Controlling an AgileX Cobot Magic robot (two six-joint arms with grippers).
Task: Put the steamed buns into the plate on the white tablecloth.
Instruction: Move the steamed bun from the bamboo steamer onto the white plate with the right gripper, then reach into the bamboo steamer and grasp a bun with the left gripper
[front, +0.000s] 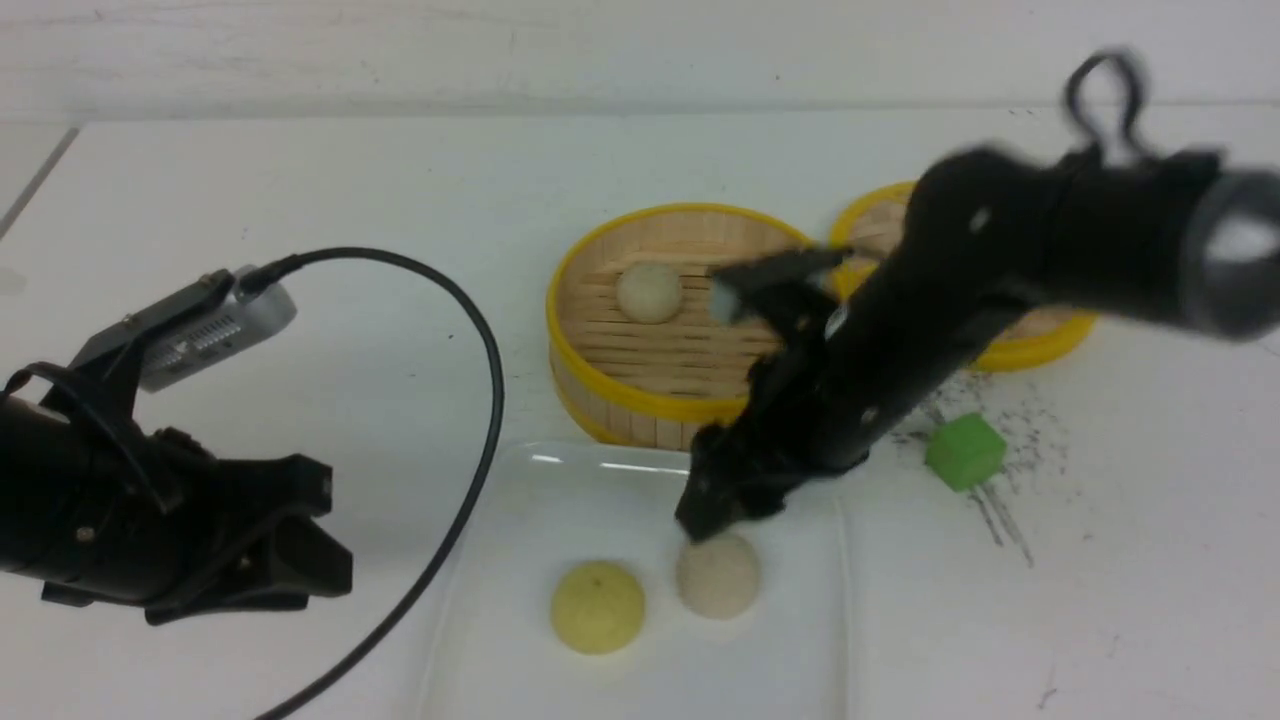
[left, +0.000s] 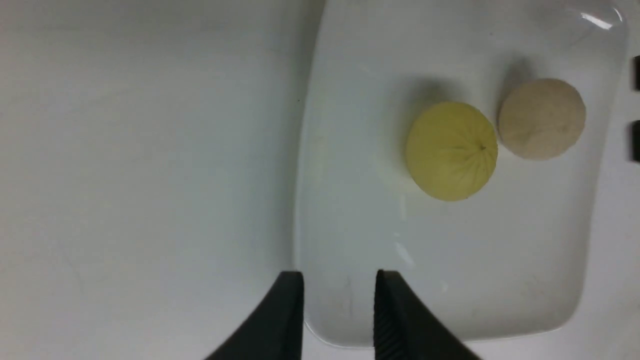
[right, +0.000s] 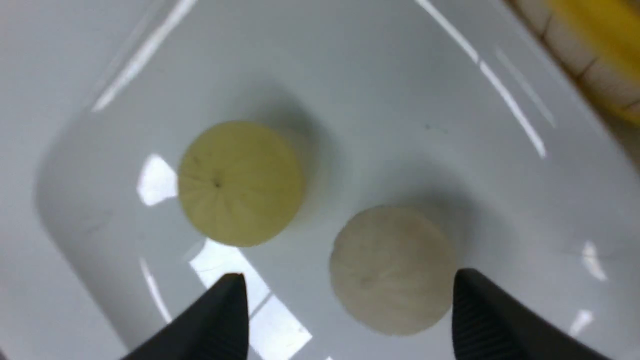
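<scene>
The white plate (front: 600, 500) lies on the white tablecloth (front: 300, 180) at the near middle. One cream steamed bun (front: 718, 574) sits on it beside a yellower bun (front: 598, 606). The second cream bun (front: 650, 291) sits in the bamboo steamer (front: 600, 385) behind the plate. My right gripper (front: 715, 515) hovers just above the plate's cream bun (right: 392, 270). In the right wrist view it (right: 350, 300) is open, with its fingers to either side of that bun. My left gripper (front: 300, 540) is left of the plate. In its wrist view it (left: 339, 295) is slightly open and empty, over the plate's edge (left: 310, 320).
The steamer's round lid (front: 1040, 335) lies at the back right, partly behind my right arm. A green cube (front: 965, 452) sits right of the plate among black scuff marks. A black cable (front: 480, 400) loops from my left arm across the cloth to the plate's left.
</scene>
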